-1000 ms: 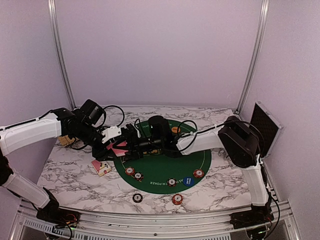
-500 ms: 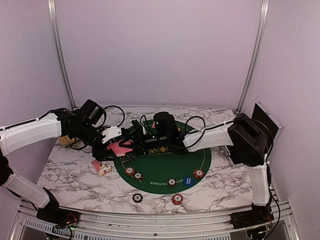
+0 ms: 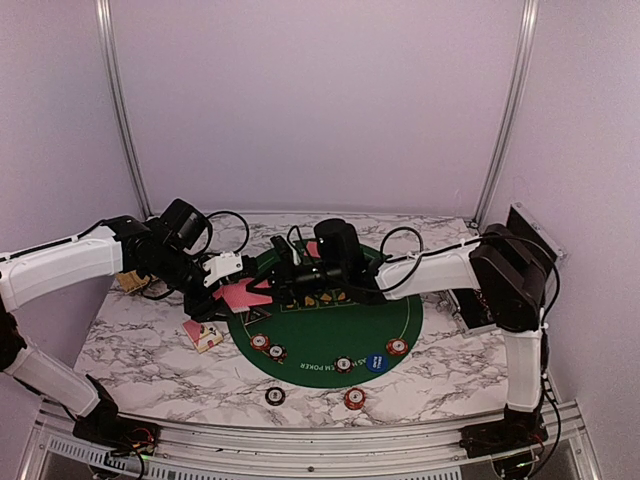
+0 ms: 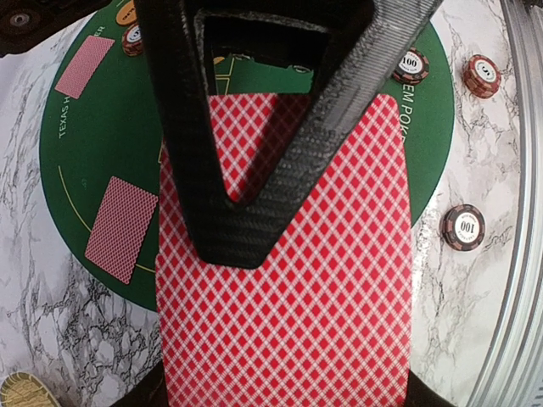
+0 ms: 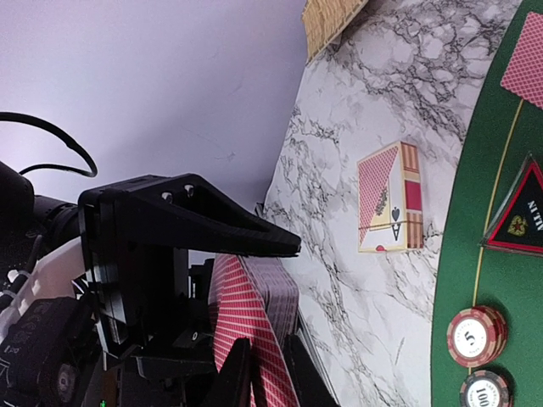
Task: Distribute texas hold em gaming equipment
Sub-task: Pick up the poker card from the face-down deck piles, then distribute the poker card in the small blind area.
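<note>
Drawn back further to the right than in the earlier overhead frame, your right pincer [image 3: 283, 280] is now meeting the deck [image 3: 240, 296], its elbow swinging out to the right and its jaws drawing closer together. From above, your left pincer [image 3: 225, 290] is holding that deck over the left edge of the green mat [image 3: 330, 325]. Chips [image 3: 259, 341] and the blue button [image 3: 376, 362] are lying along the mat's near rim. Two more chips are sitting off it on the counter [image 3: 140, 350], so the chip share is looking well under way.

Through the left wrist camera, the left pincer [image 4: 246, 237] is clamping the deck [image 4: 339, 297] with its red backs facing up. Two cards [image 4: 121, 229] are already lying face down on the mat [image 4: 76, 153] below.

Through the right wrist camera, the right pincer [image 5: 259, 377] is standing narrow, straddling the edge of the deck [image 5: 246, 314]. You cannot tell whether it is squeezing a card yet. Beyond it, the card box [image 5: 390, 199] is lying on the counter [image 5: 356, 110] beside the mat, and the triangular marker [image 5: 519, 216] is resting on the green. Judging by the thick deck, you are only starting the dealing, and most cards are waiting to go out.
</note>
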Available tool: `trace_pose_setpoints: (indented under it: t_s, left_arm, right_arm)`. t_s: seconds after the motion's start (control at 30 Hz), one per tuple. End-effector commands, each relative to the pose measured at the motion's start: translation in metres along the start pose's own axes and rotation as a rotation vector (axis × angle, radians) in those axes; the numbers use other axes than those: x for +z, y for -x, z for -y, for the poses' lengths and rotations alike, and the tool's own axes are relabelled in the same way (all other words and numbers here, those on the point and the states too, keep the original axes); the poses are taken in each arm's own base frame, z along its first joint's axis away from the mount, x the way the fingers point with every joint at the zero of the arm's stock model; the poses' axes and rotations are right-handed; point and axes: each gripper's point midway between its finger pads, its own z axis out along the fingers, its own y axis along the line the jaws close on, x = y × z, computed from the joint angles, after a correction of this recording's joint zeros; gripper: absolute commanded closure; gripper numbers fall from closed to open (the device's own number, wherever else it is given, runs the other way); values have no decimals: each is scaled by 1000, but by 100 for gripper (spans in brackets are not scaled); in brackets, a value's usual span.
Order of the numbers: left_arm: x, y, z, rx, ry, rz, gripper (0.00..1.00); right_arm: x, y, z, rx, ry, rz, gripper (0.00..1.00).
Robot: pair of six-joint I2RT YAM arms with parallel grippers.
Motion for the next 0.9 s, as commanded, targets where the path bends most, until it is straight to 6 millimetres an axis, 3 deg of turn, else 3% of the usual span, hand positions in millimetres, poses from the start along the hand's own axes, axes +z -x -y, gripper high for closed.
trace_pose_setpoints:
  t_s: [0.0, 0.33, 0.73, 0.87]
  left_arm:
    - [-5, 6, -1, 15, 11, 24, 86]
    - [-4, 2, -2, 15, 23, 7, 86]
    - [-2, -5, -2, 13, 28, -14, 87]
    - [-1, -6, -1, 11, 24, -18, 87]
  right_arm:
    - [-14, 8, -13, -17, -11, 27, 88]
    - [-30, 9, -6, -4, -49, 40, 92]
    - [-65, 6, 5, 33, -68, 73, 97]
    - [-83, 2, 20, 52, -102, 79, 98]
